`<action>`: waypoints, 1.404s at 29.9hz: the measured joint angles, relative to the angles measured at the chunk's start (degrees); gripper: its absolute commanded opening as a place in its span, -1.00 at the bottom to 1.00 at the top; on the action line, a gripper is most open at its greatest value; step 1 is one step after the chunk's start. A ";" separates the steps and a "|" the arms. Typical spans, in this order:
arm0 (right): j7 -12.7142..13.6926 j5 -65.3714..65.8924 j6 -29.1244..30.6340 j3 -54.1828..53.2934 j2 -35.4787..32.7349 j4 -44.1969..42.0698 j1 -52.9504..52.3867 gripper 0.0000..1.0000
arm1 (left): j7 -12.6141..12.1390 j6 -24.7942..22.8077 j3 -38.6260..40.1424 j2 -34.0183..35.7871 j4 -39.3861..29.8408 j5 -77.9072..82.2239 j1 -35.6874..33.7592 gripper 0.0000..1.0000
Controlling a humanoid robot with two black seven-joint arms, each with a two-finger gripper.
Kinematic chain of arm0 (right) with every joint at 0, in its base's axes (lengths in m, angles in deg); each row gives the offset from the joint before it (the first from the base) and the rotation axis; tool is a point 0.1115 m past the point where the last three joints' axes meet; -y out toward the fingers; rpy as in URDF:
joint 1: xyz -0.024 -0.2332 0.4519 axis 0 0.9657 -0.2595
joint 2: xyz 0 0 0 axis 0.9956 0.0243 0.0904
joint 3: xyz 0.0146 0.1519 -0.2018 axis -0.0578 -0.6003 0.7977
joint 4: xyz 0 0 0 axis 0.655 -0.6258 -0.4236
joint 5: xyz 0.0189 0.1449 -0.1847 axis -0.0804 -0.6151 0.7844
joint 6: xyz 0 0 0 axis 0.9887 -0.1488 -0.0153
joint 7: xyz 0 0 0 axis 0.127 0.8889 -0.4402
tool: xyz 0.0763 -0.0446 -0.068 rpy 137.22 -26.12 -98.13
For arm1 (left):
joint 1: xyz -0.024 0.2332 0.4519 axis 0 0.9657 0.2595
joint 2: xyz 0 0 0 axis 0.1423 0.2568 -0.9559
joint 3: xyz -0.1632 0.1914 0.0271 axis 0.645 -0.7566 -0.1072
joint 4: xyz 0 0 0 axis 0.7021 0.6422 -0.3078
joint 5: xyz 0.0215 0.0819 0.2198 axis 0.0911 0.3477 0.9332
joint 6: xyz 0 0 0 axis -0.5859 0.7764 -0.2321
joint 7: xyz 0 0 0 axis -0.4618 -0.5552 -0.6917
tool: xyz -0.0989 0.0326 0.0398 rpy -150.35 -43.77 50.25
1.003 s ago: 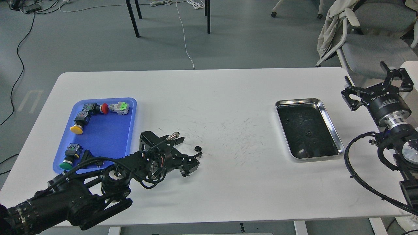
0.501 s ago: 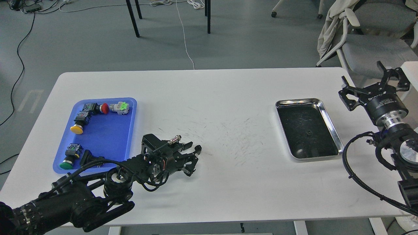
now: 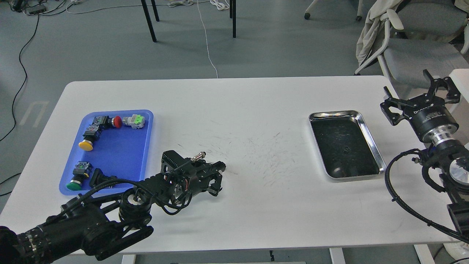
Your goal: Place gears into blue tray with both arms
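Observation:
My left gripper (image 3: 219, 175) lies low on the white table, just right of the blue tray (image 3: 117, 154). Its fingers are drawn together at the spot where a small black gear lay, and the gear is hidden between them. The tray holds push buttons with red (image 3: 117, 121), yellow (image 3: 85, 145) and green (image 3: 73, 185) caps, and a grey-and-green connector (image 3: 134, 121). A tiny dark piece (image 3: 346, 149), possibly a second gear, sits on the floor of the silver tray (image 3: 370, 137). At the table's right edge, beside that tray, my right gripper (image 3: 417, 94) hangs open and empty.
The table's middle shows faint scuff marks. A grey chair (image 3: 417, 51) with a cloth draped on it stands behind the right corner. Cables and chair legs are on the floor beyond the far edge.
My left gripper slid forward to the gear and its fingers came together on it. The right gripper shifted slightly left and stayed open.

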 measured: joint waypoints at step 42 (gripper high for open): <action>0.14 0.70 -0.06 2.73 -0.76 0.00 -1.02 0.94 | -4.38 3.48 7.10 24.73 -3.02 -81.41 0.93 -0.69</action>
